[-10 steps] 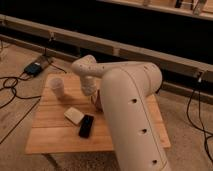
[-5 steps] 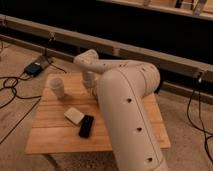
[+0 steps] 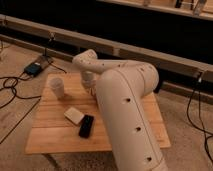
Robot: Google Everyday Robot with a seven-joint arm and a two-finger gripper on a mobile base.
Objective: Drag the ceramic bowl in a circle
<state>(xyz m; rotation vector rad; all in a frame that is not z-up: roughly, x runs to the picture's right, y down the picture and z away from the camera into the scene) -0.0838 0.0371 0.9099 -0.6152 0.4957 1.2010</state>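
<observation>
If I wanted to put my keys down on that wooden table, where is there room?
Bare wood lies along the table front edge, left of the black device. It is crowded between the white cup, beige block and the tool by the arm.

Bowl isn't visible, hidden by the arm at table's middle, where gripper [image 3: 90, 88] is lowered.

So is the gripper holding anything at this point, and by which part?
It cannot be told. The gripper is low over the wooden table, right of the white cup, but the arm hides what is beneath it; no bowl shows.
</observation>
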